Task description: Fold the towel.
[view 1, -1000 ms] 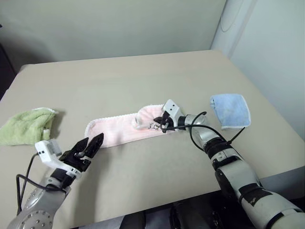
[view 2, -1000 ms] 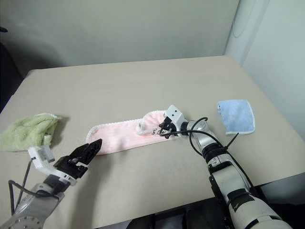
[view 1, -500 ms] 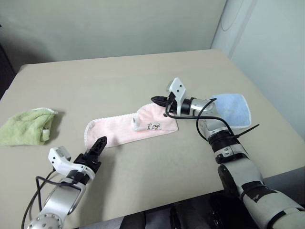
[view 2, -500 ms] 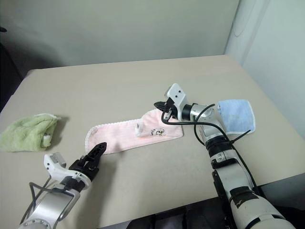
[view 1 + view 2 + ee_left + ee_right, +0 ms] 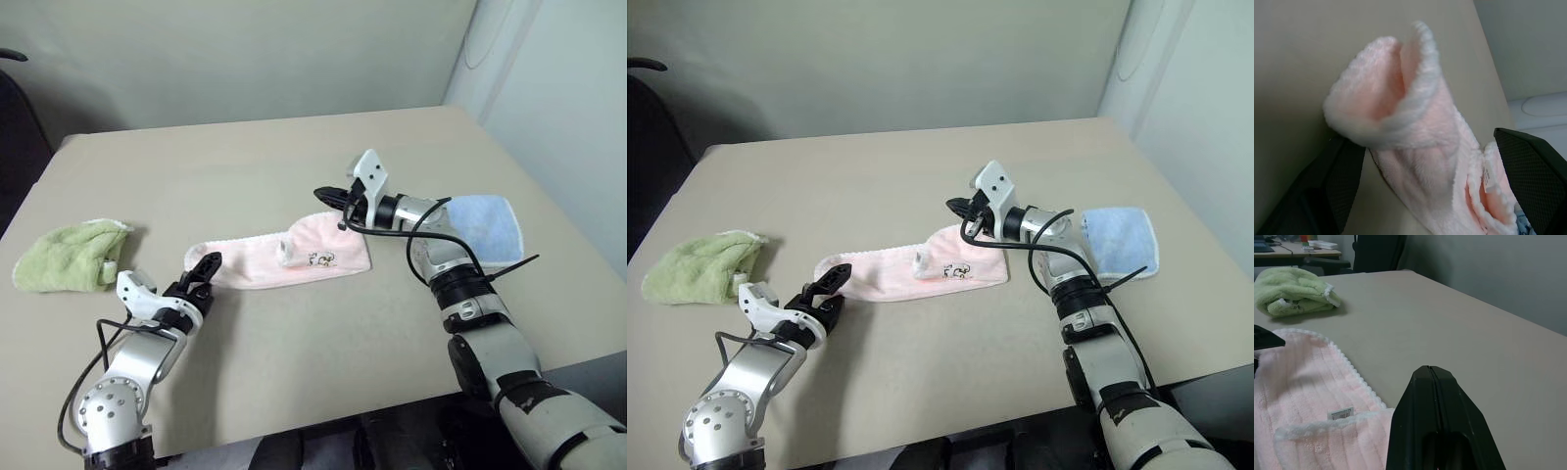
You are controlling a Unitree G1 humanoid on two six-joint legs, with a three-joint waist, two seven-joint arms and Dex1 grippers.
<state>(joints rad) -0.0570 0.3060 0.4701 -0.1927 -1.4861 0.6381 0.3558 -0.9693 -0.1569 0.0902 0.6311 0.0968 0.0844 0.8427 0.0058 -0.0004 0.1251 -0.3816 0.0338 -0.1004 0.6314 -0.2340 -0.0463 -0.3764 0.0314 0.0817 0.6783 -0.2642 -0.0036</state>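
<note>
Pink towel (image 5: 294, 262) on table (image 5: 245, 157), left gripper (image 5: 202, 270) jaws apart at its end

Pale pink terry-cloth towel (image 5: 911, 271): soft looped pile, ribbed in rows, white scalloped edging, small white woven label. Crumpled light green terry cloth (image 5: 698, 266) and folded light blue terry cloth (image 5: 1120, 238): similar fuzzy matt pile. Beige table top (image 5: 921, 176): smooth and matt. Black finger pads (image 5: 1530, 178): fine cross-hatched, matt texture.

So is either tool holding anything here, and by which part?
Nothing is held. The left tool stands open around the pink towel's near end; the right tool is shut, empty, above it.
</note>
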